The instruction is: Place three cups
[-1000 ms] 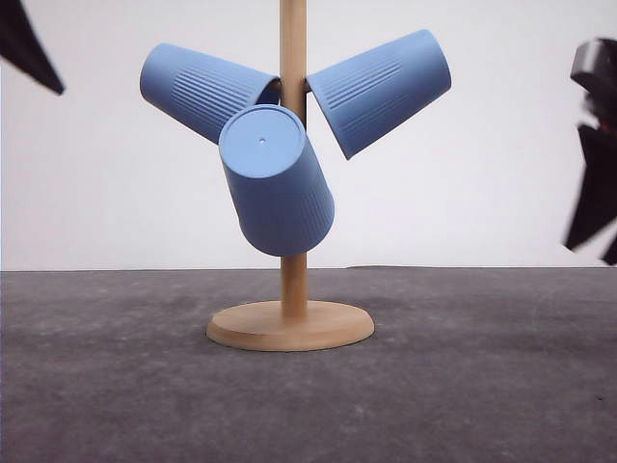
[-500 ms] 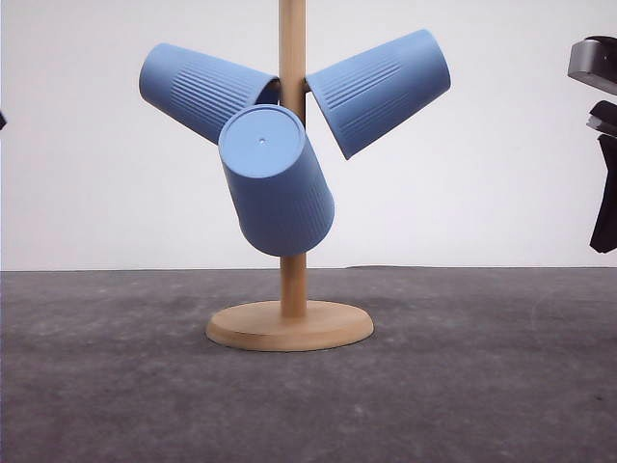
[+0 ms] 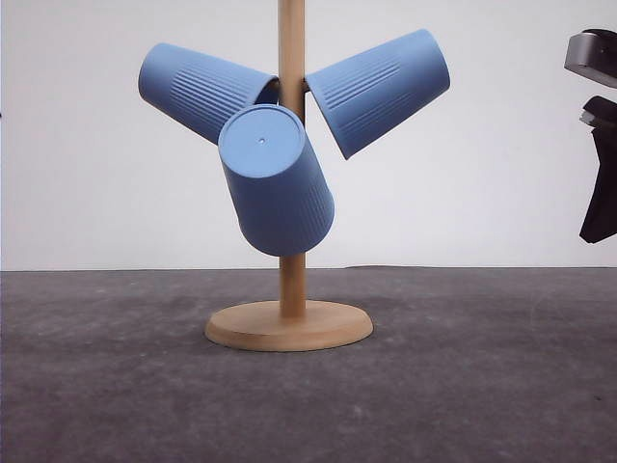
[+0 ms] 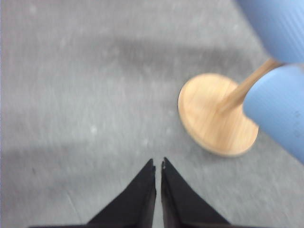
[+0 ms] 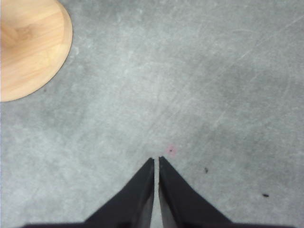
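Left arm gone from the front view since a second ago; right arm steadied at the right edge. Left pincer and right pincer both closed, empty, over bare desk. All three cups hang on the wooden stand, well apart from both pincers: left cup, right cup, front cup base toward camera. Light blue, ribbed.
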